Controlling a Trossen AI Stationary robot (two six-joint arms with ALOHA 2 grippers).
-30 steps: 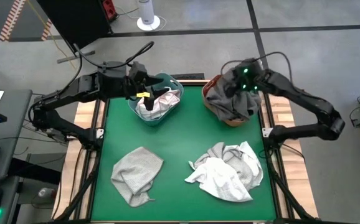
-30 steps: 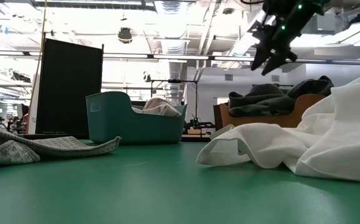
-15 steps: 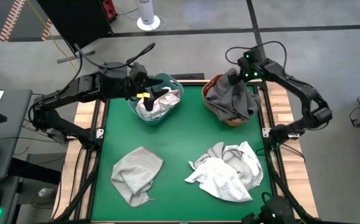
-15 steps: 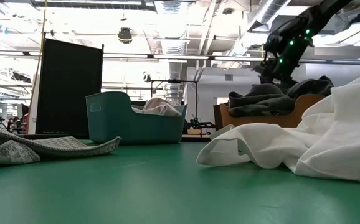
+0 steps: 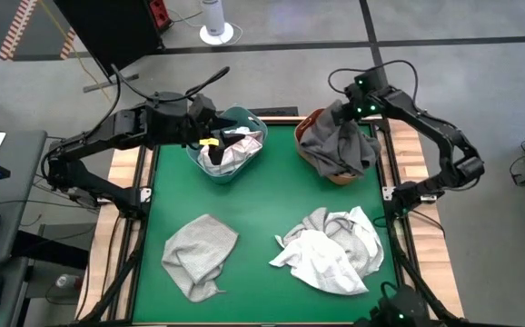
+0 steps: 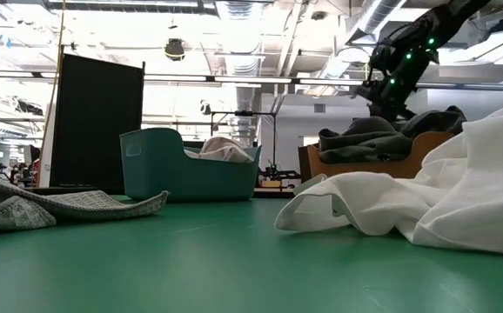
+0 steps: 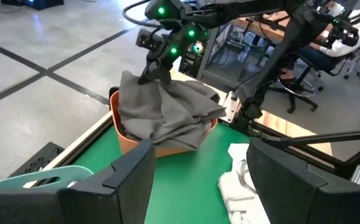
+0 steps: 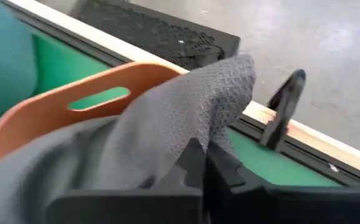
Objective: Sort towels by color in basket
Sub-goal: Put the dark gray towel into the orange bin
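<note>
A dark grey towel (image 5: 337,145) fills the orange basket (image 5: 340,176) at the far right and drapes over its rim. My right gripper (image 5: 342,114) is shut on it at the basket's far side. The teal basket (image 5: 235,118) at the far left holds a white checked towel (image 5: 231,153). My left gripper (image 5: 210,138) hangs open above it with nothing between its fingers (image 7: 127,180). A light grey towel (image 5: 199,254) lies flat on the green mat at the near left. White towels (image 5: 328,250) lie crumpled at the near right. My right gripper pinches a raised fold of the dark grey towel (image 8: 220,99) between its two fingers, at the towel's far edge. The fingers slant down from the far right. The cloth rises to a peak (image 7: 144,81) at the fingers; the rest lies in the orange basket.
Wooden rails (image 5: 417,163) frame the green mat (image 5: 262,209), which has free room in the middle between the baskets and the loose towels. A black post (image 8: 283,112) stands at the table's far edge just beyond the orange basket.
My right gripper has come down onto the far side of the orange basket and shut on the dark grey towel, pulling a fold into a peak. It is still moving.
</note>
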